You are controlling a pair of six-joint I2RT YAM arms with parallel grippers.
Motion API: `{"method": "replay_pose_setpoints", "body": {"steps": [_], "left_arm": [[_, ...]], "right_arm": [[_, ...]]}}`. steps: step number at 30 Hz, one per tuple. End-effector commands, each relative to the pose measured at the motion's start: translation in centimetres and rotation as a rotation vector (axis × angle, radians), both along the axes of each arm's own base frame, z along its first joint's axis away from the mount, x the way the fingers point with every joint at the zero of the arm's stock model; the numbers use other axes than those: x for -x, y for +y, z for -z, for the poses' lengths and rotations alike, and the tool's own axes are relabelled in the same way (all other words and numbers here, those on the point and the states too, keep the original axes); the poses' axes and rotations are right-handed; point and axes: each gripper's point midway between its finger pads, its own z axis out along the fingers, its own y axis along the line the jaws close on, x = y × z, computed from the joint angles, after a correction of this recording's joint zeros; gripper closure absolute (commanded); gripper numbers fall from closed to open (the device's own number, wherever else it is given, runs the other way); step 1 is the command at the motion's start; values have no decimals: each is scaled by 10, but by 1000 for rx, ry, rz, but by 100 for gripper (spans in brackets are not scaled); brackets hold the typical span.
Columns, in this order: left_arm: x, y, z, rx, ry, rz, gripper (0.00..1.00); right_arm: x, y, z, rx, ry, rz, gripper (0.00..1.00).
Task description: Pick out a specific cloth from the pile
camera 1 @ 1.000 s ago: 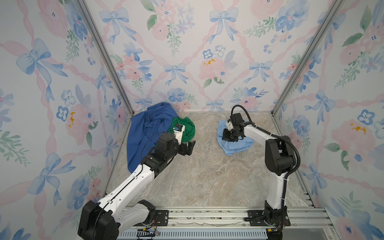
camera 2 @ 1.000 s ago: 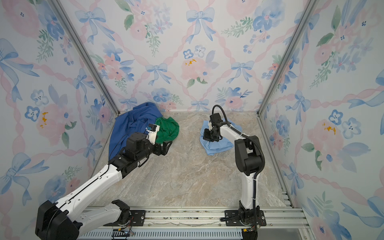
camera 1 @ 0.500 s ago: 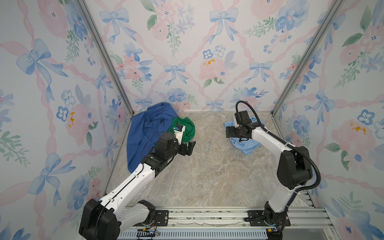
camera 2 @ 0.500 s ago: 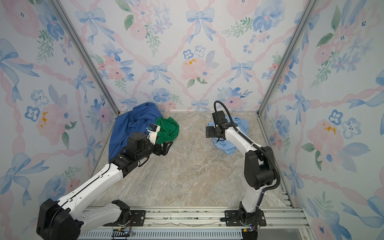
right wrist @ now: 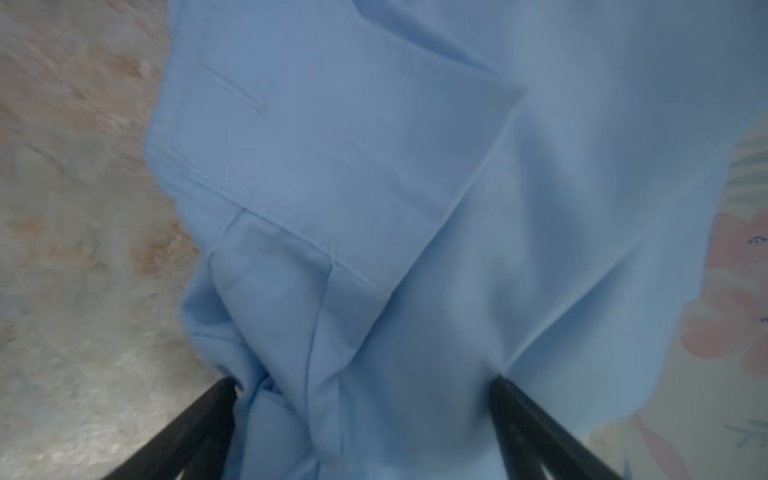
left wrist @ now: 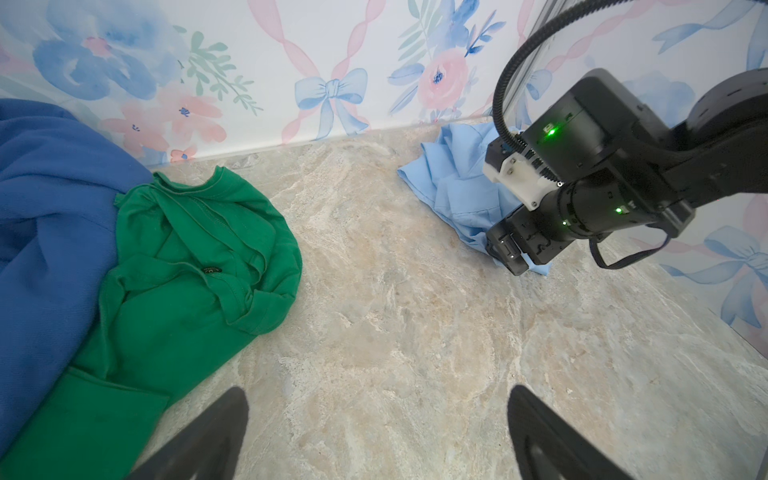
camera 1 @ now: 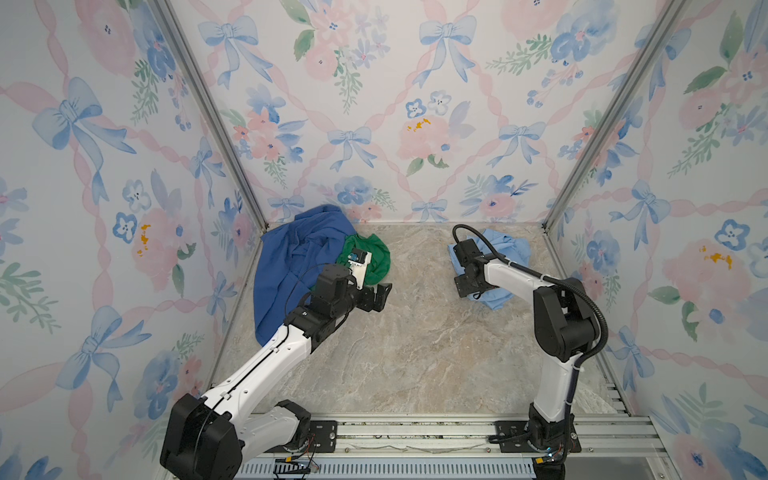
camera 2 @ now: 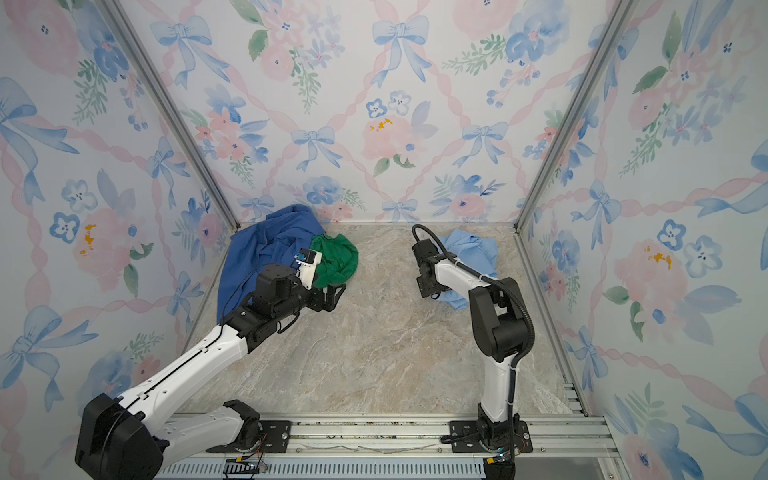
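The cloth, a pale sky-blue shirt, lies crumpled near the back right corner, apart from the pile. The pile is a royal-blue garment with a green one against it at the back left. My right gripper hangs over the cloth's near left edge. Its jaws are open wide, with folds of the cloth lying between the fingers. My left gripper is open over bare floor beside the green garment.
The marble floor is boxed in by floral walls on three sides, with metal corner posts. A metal rail carrying both arm bases runs along the front edge.
My right gripper has gone from shut to open over the cloth. The cloth has shifted right, toward the back right corner. My left arm has stayed still.
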Motion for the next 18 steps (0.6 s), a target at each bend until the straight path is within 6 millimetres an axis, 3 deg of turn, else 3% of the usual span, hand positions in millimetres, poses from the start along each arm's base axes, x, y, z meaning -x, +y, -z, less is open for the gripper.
{"method": "replay_pose_setpoints", "body": {"steps": [1, 3, 5, 9, 13, 14, 18], "left_arm": [[0, 4, -7, 13, -13, -9, 2], [1, 6, -9, 13, -18, -14, 2], [1, 8, -9, 11, -21, -18, 2], [0, 12, -10, 7, -26, -30, 2], [-3, 15, -10, 4, -25, -40, 2], [-3, 16, -10, 4, -25, -42, 2], [-4, 16, -9, 4, -22, -40, 2]], "right_arm": [[-14, -10, 10, -62, 59, 24, 3], [-19, -12, 19, -121, 96, 38, 1], [-22, -14, 27, -197, 120, 56, 9], [-33, -23, 28, -354, 126, 122, 46], [-49, -12, 2, -611, 86, 150, 94], [-52, -9, -7, -672, 75, 154, 100], [-62, 5, -48, -943, 48, 171, 100]]}}
